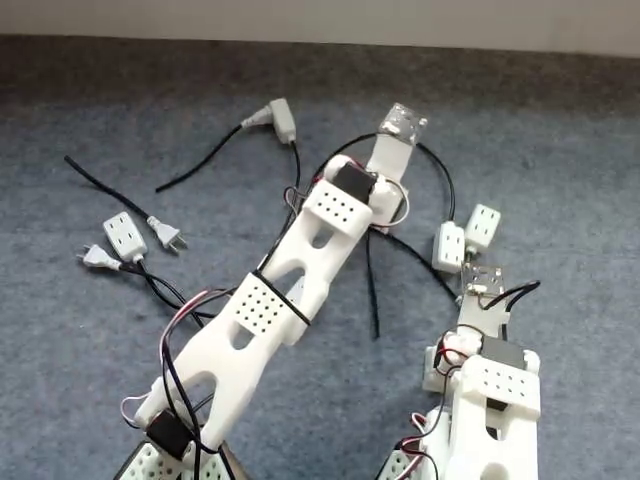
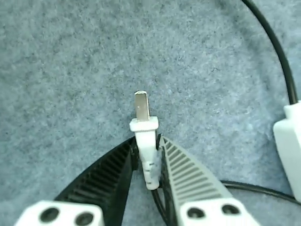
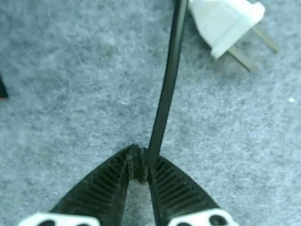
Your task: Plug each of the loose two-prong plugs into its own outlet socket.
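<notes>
I see only one plug seated in a socket, so I judge the task barely begun. My left gripper [image 2: 147,143] is out toward the middle of the table's far edge. Its jaws are clamped on a white plug [image 2: 145,134], whose prongs [image 2: 142,106] point away from me over bare table [image 2: 56,70]. A white block [image 2: 288,150] lies off to one side of it; I think it is a socket but cannot tell. My right gripper [image 3: 141,156], near the right edge, has its jaws pinched together on a black cable [image 3: 164,94], not on a plug body. A second plug [image 3: 225,21] lies flat just beyond it with its prongs free. Two white pieces [image 1: 450,245] [image 1: 483,225] lie close together there; both are sockets. Toward the left edge a socket [image 1: 125,235] lies with two loose plugs [image 1: 170,237] [image 1: 100,258] just beside it, neither pushed in. A grey end [image 1: 278,118] lies near the far edge. As I judge it, every other plug is left to do, and the one in my left jaws is the closest to being done.
</notes>
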Controlling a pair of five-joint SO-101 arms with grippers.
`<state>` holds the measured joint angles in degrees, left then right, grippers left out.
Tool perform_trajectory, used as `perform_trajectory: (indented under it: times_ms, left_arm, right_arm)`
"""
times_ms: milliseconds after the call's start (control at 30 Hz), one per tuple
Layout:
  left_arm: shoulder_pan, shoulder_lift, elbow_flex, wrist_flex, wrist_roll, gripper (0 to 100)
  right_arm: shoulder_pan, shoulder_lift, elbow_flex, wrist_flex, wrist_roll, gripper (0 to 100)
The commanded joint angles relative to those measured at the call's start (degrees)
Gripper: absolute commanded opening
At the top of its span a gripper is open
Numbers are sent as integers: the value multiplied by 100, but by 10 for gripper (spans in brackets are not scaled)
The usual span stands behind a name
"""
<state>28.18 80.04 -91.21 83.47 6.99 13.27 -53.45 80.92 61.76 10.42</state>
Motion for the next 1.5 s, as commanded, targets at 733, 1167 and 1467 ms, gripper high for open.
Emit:
perform_trajectory:
  times_ms: [733, 1167, 1467]
  left_arm:
    - [-1341, -198, -101, 1705, -3675, 112]
    - [-804, -110, -48, 1697, -3666, 107]
    - [-708, -110, -242, 1618, -3666, 7]
  right_arm:
    - [-66, -22, 13, -119, 62, 9]
    - [-66, -22, 13, -119, 62, 9]
    - [-66, -22, 13, -119, 62, 9]
